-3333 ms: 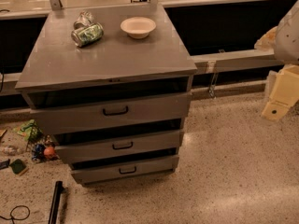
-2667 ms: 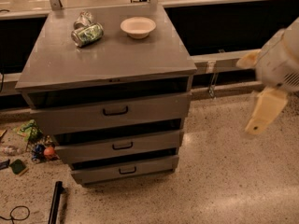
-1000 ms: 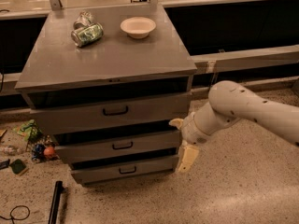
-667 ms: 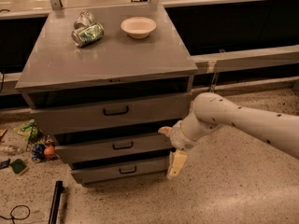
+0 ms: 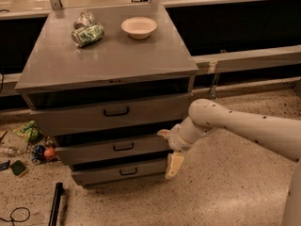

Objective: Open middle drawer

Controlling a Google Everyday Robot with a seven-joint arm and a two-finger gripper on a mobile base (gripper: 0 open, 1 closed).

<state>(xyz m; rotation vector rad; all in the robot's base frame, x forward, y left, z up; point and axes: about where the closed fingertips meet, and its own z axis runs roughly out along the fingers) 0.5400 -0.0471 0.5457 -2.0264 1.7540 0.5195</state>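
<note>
The grey cabinet (image 5: 108, 60) has three drawers, all slightly pulled out. The middle drawer (image 5: 94, 149) is a wide, shallow grey front with a small black handle (image 5: 123, 147). My gripper (image 5: 169, 149) is at the right end of the middle drawer's front, to the right of the handle and apart from it. Its cream fingers are spread open and hold nothing; one fingertip (image 5: 163, 133) points left at the drawer's top edge, and the other (image 5: 174, 165) hangs down over the bottom drawer (image 5: 117, 172). My white arm (image 5: 244, 128) comes in from the right.
A white bowl (image 5: 138, 26) and a crushed green can (image 5: 88, 33) lie on the cabinet top. The tall top drawer (image 5: 113, 112) is above. Litter (image 5: 33, 145) lies on the floor at left, with a black bar (image 5: 55, 204) in front. Speckled floor spreads to the right.
My arm has swung in from the far right and moved left and down, bringing the gripper to the right end of the middle drawer front. The drawers have not moved.
</note>
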